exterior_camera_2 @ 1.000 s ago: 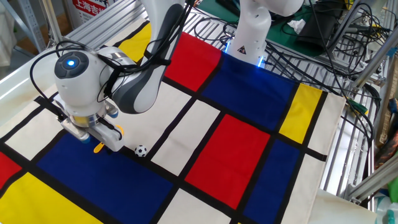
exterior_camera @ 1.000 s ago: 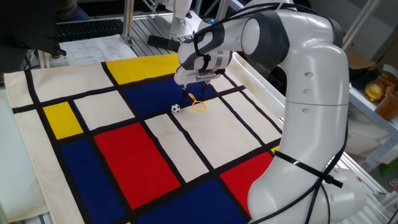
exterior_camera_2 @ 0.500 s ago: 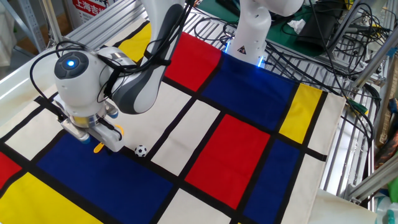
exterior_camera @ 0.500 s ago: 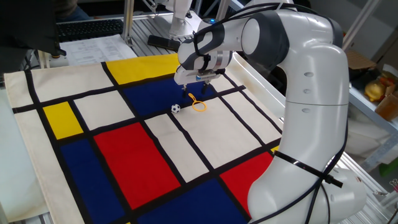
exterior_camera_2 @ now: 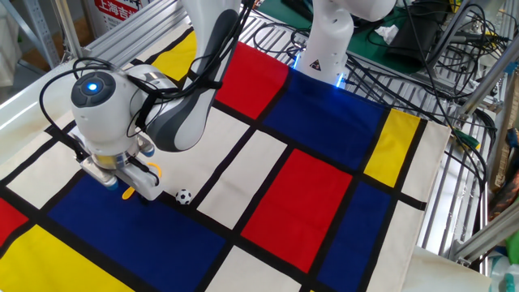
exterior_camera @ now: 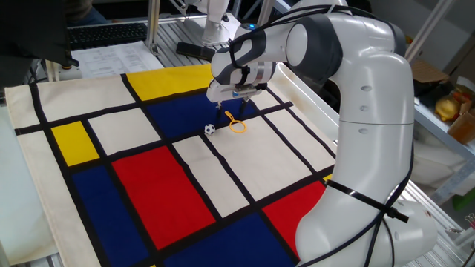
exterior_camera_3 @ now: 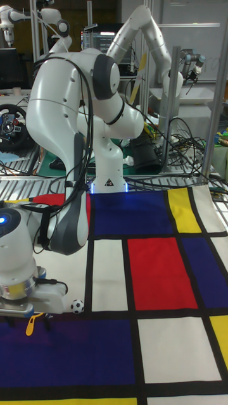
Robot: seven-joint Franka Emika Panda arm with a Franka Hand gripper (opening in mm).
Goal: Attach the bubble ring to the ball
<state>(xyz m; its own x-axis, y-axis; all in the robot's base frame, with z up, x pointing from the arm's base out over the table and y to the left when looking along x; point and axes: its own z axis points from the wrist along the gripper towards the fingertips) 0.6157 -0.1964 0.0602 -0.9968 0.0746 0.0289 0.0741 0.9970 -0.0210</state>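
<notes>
The ball (exterior_camera: 210, 129) is a tiny white-and-black sphere resting on the cloth where a blue patch meets a white one; it also shows as ball (exterior_camera_2: 184, 195) and ball (exterior_camera_3: 76, 306). Just right of it lies the orange bubble ring (exterior_camera: 237, 125), flat on the cloth, its short handle pointing up under my gripper (exterior_camera: 231, 106). In the tall fixed view the ring's handle (exterior_camera_3: 30, 326) pokes out between the two fingers of the gripper (exterior_camera_3: 28, 320). The gripper (exterior_camera_2: 135, 187) is low over the handle and looks open, with a finger on each side. Ring and ball lie apart.
A patchwork cloth (exterior_camera: 185, 185) of blue, red, yellow and white panels covers the table. My own white arm (exterior_camera: 371, 111) arches over the right side. The arm's base (exterior_camera_2: 324, 49) and cables (exterior_camera_2: 454, 49) stand at the far edge, beside a metal frame.
The gripper has shifted very slightly above the ring's handle. The ring and the ball lie where they were.
</notes>
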